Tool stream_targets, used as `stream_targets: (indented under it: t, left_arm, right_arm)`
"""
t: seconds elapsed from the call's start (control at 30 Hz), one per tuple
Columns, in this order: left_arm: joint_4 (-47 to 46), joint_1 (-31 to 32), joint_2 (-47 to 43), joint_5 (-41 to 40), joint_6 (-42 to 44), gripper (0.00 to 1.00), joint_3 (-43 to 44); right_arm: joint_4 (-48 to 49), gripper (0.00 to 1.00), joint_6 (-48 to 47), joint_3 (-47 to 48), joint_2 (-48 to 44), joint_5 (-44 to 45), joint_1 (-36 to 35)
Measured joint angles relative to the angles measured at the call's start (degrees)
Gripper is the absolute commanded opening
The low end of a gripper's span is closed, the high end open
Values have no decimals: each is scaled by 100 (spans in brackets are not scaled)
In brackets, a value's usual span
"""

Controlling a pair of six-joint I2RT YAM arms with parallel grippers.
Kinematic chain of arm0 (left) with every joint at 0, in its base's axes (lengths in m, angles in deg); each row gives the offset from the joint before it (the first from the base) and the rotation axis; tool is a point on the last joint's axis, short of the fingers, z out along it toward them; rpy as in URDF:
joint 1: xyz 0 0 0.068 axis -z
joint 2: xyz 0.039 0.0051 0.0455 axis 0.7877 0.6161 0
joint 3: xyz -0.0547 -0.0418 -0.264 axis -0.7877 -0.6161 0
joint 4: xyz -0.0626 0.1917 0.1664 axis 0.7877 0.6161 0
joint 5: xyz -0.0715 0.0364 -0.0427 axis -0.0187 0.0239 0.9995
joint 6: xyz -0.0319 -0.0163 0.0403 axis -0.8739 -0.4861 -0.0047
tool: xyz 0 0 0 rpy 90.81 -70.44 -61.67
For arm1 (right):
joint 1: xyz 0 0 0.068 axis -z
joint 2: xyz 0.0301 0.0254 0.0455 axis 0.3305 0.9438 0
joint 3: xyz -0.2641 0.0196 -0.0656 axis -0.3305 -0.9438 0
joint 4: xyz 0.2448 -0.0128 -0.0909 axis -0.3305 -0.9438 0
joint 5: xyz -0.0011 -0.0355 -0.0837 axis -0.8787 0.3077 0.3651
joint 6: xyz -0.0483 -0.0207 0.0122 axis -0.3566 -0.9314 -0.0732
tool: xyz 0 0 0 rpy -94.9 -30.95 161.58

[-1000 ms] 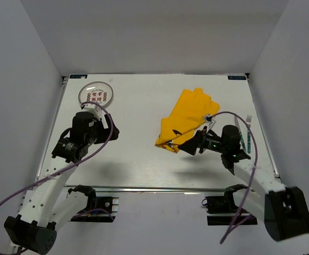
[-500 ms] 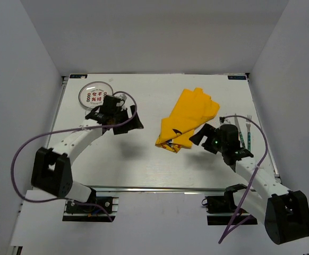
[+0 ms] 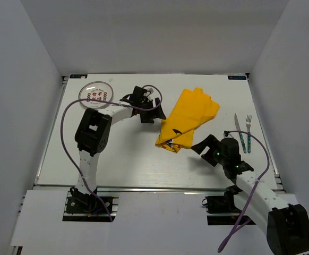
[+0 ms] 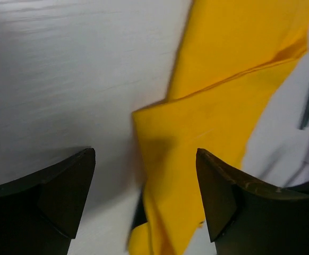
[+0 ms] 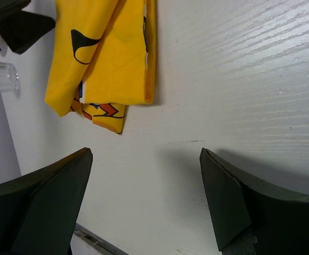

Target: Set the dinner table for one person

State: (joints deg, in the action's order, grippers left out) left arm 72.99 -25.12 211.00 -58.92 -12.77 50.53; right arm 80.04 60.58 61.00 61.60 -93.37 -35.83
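The dinner table (image 3: 128, 154), a broad white top with faint plank grain, fills the floor of the work cell in front of both arm bases. No place is laid on it yet.

A yellow cloth mat (image 3: 189, 114) lies right of centre, folded over on itself and rumpled. A bit of cartoon print shows at its near corner. A clear plate (image 3: 95, 94) with red markings sits beside a glass in the far left corner, well apart from the mat. A knife (image 3: 239, 135) and a fork (image 3: 247, 137) lie side by side near the right edge, parallel and just apart, clear of the cloth.

The left gripper (image 3: 150, 113) reaches across to the mat's left edge. Its wrist view shows the jaws spread wide with a folded corner of the cloth below the gap and nothing clasped. Whether the fingertips touch the cloth cannot be told. The right gripper (image 3: 201, 144) hangs just off the mat's near corner, jaws likewise spread, with only bare tabletop between them.

By this layout the job seems to be at its very start. The mat needs unfolding and flattening. After that, the plate likely goes on it and the cutlery beside the plate.
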Motion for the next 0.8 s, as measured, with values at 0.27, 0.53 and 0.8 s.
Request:
stream_targets:
  t: [0.27,0.53,0.8]
  left_arm:
    - [15,306,636,20,-179,50,695]
    - [70,391,745,-138,-203,19,699]
    - [323,420,498,-396,-199,13,651]
  right_arm:
    - [-83,88,-52,0,-190,-2,2]
    - [-216,89,-155,55,-249,-2,2]
    - [470,88,-57,35,625,-317,0]
